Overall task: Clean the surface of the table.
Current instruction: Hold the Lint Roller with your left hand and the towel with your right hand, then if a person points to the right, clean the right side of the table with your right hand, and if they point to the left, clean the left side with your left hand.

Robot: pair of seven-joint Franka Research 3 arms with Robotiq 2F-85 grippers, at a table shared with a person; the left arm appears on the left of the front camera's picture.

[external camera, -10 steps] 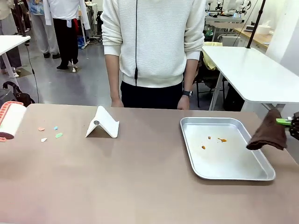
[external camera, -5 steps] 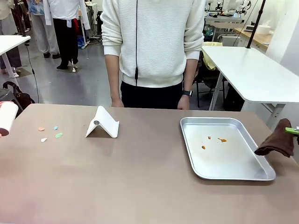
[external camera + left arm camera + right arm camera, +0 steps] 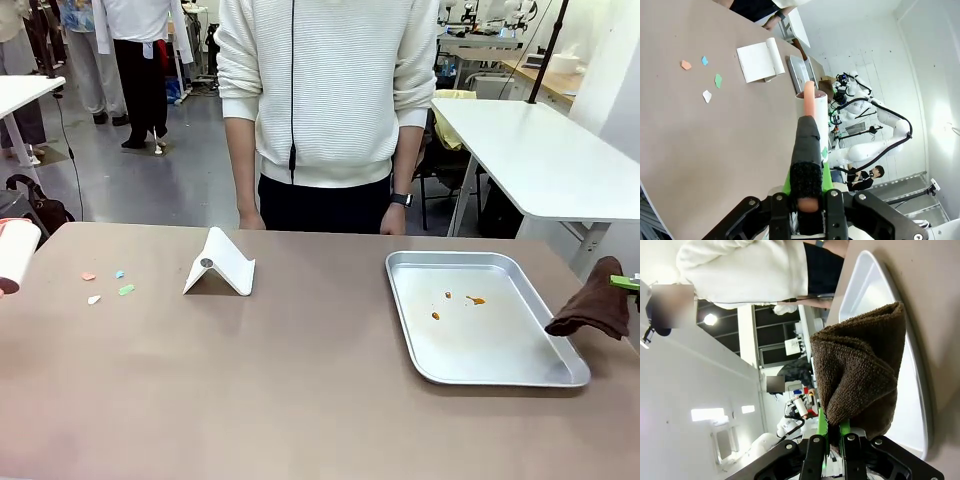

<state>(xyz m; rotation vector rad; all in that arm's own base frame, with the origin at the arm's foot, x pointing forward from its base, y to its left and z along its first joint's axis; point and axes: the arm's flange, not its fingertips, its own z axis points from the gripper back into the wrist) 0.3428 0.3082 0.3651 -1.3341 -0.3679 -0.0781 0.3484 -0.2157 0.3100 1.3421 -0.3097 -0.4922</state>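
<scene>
At the left edge of the brownish table (image 3: 300, 390), the lint roller (image 3: 14, 256) hangs well above the top, short of the four coloured paper scraps (image 3: 108, 284) it is presumably meant to lift. The main risk is that a flat or hurried pass skids the scraps along instead of picking them up, either off the near edge or against the white folded stand (image 3: 220, 266), which sits close enough to be clipped and pushed. On the other side, the brown cloth (image 3: 594, 303) droops over the outer rim of the silver tray (image 3: 500, 372). A low sweep could catch that rim and shift the tray. The person's hands rest near the far edge, so a long stroke across could reach them. The left wrist view settles the grip: the left gripper (image 3: 808, 197) is clamped on the roller's dark handle, with the scraps ahead and to one side. The right wrist view shows the right gripper (image 3: 832, 432) pinching a folded bunch of the cloth between its green pads, a hold that looks thin enough to slip under drag. The front view adds the overall layout and the tray's orange stains.
</scene>
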